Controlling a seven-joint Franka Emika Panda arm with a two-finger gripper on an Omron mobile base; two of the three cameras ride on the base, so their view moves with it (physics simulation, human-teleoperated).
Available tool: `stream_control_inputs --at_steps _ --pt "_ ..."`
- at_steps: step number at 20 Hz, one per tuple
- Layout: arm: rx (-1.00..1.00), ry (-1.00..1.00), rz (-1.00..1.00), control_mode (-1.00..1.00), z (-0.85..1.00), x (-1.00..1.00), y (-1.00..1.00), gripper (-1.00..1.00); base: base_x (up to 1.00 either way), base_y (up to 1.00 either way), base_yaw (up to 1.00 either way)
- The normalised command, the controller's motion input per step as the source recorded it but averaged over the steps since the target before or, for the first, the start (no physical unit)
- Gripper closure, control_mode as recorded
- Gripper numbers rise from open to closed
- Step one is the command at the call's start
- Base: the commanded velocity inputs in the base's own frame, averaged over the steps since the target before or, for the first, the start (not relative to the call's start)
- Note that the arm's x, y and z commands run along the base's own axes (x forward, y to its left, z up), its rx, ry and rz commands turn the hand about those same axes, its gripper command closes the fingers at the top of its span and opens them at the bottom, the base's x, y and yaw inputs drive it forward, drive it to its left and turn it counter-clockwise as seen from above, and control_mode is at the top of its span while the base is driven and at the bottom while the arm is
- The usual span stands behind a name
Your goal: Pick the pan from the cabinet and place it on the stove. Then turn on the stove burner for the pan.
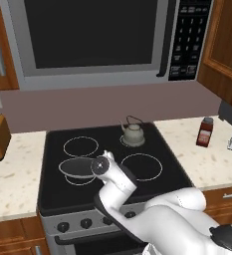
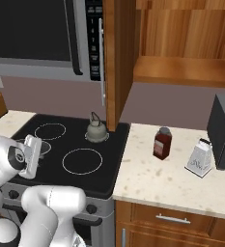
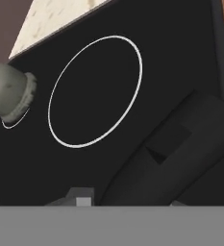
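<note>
The pan (image 1: 76, 167) is being seen left of centre in the left base view, as a flat dark-grey disc over the near left ring of the stove (image 1: 157, 144). It is sitting slightly towards the upper left of that ring, so the ring's lower arc is being left uncovered. Whether the pan is fully resting on the glass cannot be told.

The gripper (image 1: 96, 168) is being held at the pan's right edge, at the end of the white arm rising from the lower right of the frame. Its fingers are being hidden there by the hand. In the hand view a long dark bar (image 3: 171, 153) is running from the bottom centre to the right edge, close to the fingertips (image 3: 83, 198). Whether the claw is open or clamped on something cannot be told.

The large stove burner (image 3: 132, 50) is being shown bare in the upper middle of the hand view, with the grey kettle (image 3: 10, 91) at the left edge. In the right base view the cabinet (image 2: 118, 58) is standing open at top centre. On the counter at right, a red jar (image 2: 162, 143) and a grater (image 2: 199, 158) are standing apart from each other.
</note>
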Motion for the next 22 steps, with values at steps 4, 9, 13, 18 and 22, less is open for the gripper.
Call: stream_control_inputs --at_steps 4,9,13,18,22 --pt "0.0 0.0 0.04 -1.0 -0.18 0.0 0.0 1.0 0.0 0.0 0.0" --pt "0.0 -0.01 0.07 -1.0 -0.07 0.0 0.0 1.0 0.0 0.0 0.0" --pt "0.0 -0.03 0.07 -1.0 -0.09 0.0 0.0 1.0 0.0 0.0 0.0" --pt "-0.02 -0.01 0.05 -1.0 -0.13 0.0 0.06 1.0 0.0 0.0 0.0" --pt "-0.01 -0.02 0.03 -1.0 -0.18 0.0 0.09 1.0 0.0 0.0 0.0"
